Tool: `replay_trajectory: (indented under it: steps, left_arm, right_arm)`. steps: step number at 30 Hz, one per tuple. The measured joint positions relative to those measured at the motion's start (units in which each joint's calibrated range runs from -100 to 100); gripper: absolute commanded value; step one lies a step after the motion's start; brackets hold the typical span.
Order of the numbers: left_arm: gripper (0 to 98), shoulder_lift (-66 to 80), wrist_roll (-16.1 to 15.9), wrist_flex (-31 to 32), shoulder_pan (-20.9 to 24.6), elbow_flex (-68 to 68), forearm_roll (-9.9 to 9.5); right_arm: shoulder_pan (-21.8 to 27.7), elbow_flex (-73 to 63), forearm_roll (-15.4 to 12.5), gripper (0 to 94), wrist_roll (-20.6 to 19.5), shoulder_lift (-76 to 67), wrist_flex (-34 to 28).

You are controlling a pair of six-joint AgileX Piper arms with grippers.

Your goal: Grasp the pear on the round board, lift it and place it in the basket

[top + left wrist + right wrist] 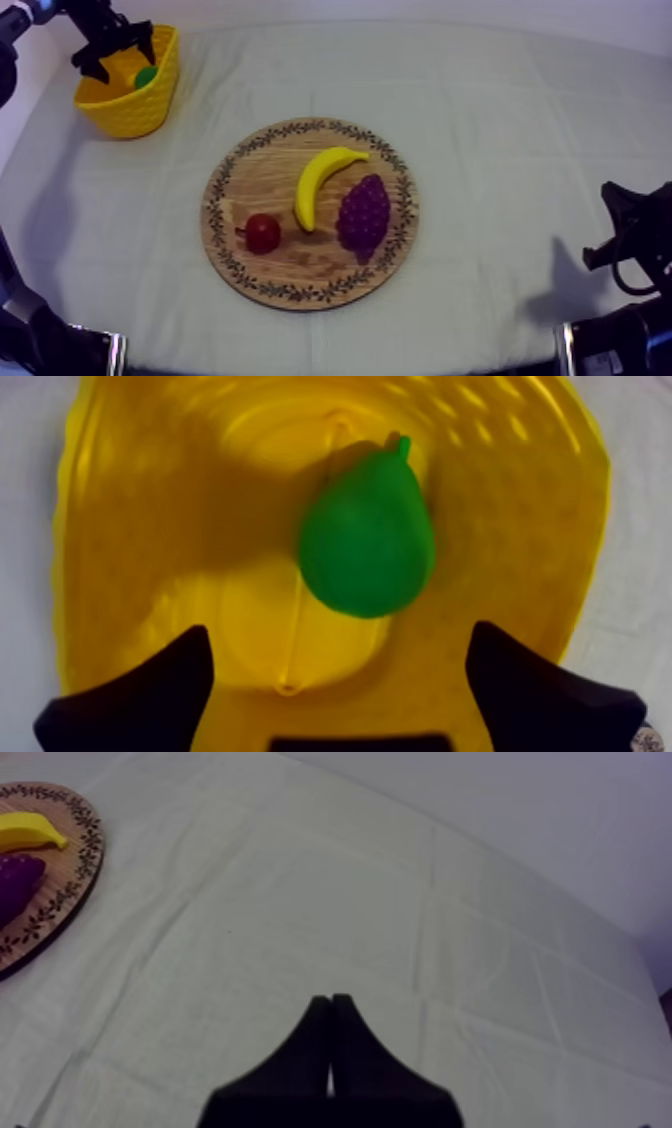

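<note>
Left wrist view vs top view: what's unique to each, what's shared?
Left wrist view adds: the stem of the green toy pear, the inner floor of the yellow basket, and the pear lying clear of the open fingers of my left gripper. Top view adds: the round wooden board with a patterned rim, carrying a yellow banana, a purple bunch of grapes and a small red fruit. Shared: pear in basket, left gripper above it.

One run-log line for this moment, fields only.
pear: in yellow basket | left gripper: open over basket | right gripper: shut over cloth | wooden board: banana, grapes, small red fruit
</note>
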State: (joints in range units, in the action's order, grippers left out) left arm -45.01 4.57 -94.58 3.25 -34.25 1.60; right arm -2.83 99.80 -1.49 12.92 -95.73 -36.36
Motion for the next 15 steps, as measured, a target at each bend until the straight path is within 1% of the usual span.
replay_trajectory:
  steps: [7, 15]
  left_arm:
    - [95.6, 0.92, -0.17, 0.12, 0.08, 1.51, -0.11]
    - [95.7, 5.24, -0.45, -0.12, -0.03, 4.60, 0.20]
  right_arm:
    - [0.00, 0.00, 0.00, 0.4, 0.00, 0.00, 0.00]
    - [0.00, 0.00, 0.00, 0.4, 0.00, 0.00, 0.00]
